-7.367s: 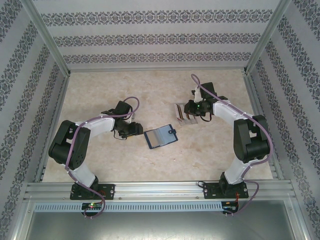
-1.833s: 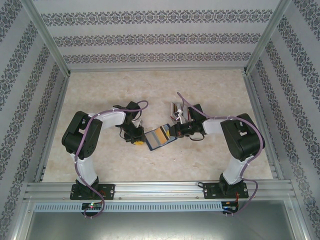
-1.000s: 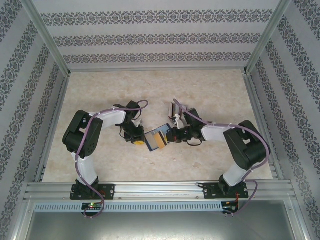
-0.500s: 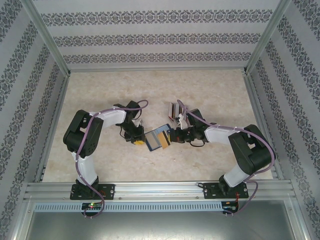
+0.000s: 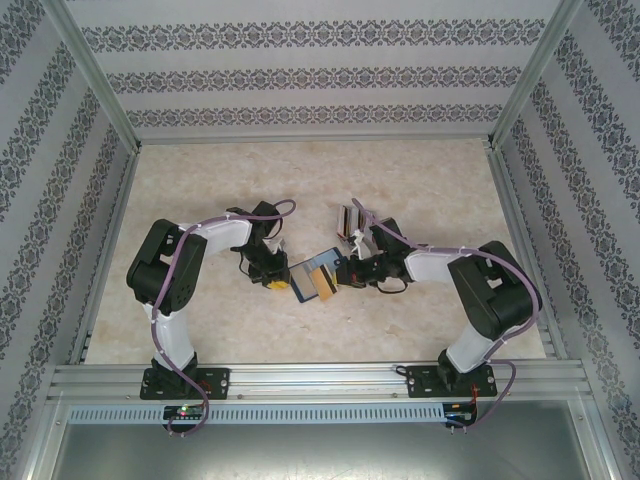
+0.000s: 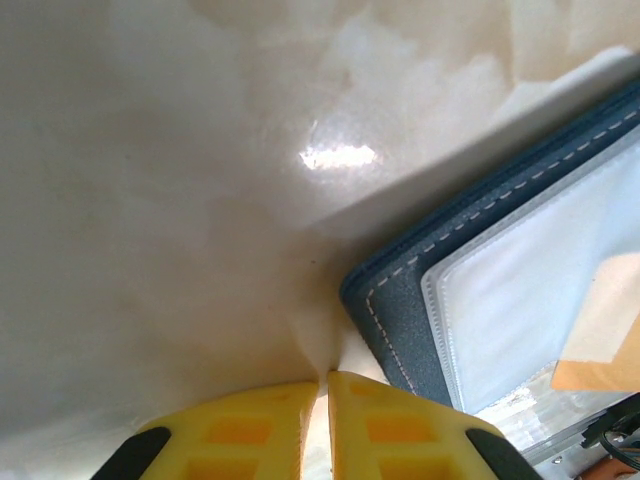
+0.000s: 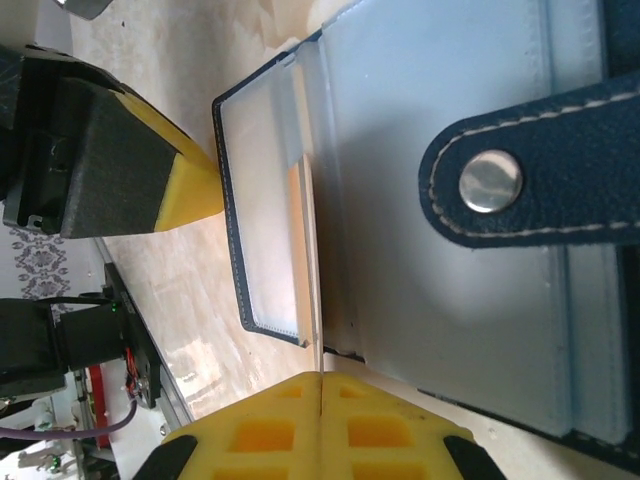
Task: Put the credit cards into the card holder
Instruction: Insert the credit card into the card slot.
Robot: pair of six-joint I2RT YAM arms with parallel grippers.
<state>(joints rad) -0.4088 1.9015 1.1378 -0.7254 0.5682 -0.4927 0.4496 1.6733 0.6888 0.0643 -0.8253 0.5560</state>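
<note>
At the left of the overhead view we see the left arm bent inward over the pale marbled counter, with the left end effector low at centre-left. In its wrist view the yellow fingers are drawn nearly together. Only a thin slit shows between them, and we find nothing in it. Their tips sit just beside the near corner of the dark navy-blue folding card holder. It lies opened flat on the counter at the centre of the overhead frame, its grey-blue inside and clear pockets facing up. We cannot tell whether the tips touch that corner. Moving right, a thin yellow-orange plastic credit card lies across the lower right part of the open card holder. In the left wrist view it appears at the right edge of the frame, over the clear pocket. In the right wrist view we see the card almost edge-on, and its edge runs down into the seam of the right end effector. Those yellow fingers are pressed together on that edge. The card holder's snap tab, with its round metal stud, reaches in from the right of that frame. Just above the right end effector in the overhead view stands a clear slotted plastic rack, apart from the card holder.
</note>
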